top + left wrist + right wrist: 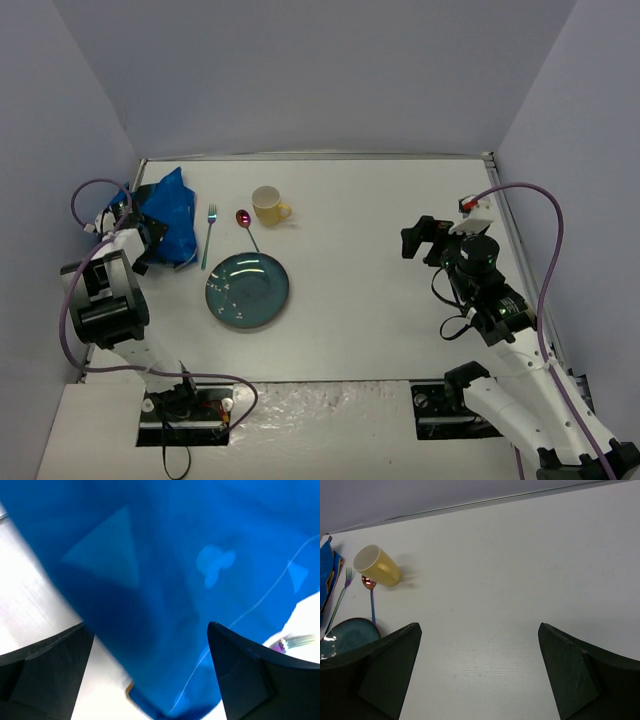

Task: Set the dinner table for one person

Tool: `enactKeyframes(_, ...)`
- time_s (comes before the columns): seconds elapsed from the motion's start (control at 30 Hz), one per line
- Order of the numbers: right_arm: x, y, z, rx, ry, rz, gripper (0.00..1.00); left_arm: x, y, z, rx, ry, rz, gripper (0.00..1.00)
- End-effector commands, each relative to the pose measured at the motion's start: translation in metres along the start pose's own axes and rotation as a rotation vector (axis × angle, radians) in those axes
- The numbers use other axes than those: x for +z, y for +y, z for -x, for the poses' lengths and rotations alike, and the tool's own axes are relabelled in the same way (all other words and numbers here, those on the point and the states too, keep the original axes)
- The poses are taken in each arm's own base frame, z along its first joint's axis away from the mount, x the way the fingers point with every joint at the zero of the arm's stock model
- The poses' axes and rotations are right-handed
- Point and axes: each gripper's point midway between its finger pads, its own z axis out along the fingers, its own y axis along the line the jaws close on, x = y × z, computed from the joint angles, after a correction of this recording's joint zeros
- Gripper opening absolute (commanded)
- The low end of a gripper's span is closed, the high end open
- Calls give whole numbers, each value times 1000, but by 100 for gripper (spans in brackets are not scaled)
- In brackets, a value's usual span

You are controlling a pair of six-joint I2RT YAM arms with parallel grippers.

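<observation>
Left wrist: my left hand (149, 626) straddles the bunched mat (165, 555), fingers (45, 675) apart, to grab it; right hand (479, 625) hovers clear, equally spread.

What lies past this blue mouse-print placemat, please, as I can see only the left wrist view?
Observer: A teal plate sits on the table, to the right of the placemat.
Operator: Thank you; is there a cup anywhere?
Observer: Yes, a yellow mug stands upright beyond the plate.
</observation>
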Motion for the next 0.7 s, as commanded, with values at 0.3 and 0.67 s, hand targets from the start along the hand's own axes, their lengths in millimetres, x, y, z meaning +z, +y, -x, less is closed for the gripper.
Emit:
enactKeyframes(0.3, 1, 7, 16, 8, -62, 25, 100, -62, -64, 82, 50, -221, -236, 2)
enactKeyframes(0.67, -5, 14, 27, 26, -86, 56, 100, -327, -163, 150, 216, -486, -814, 0)
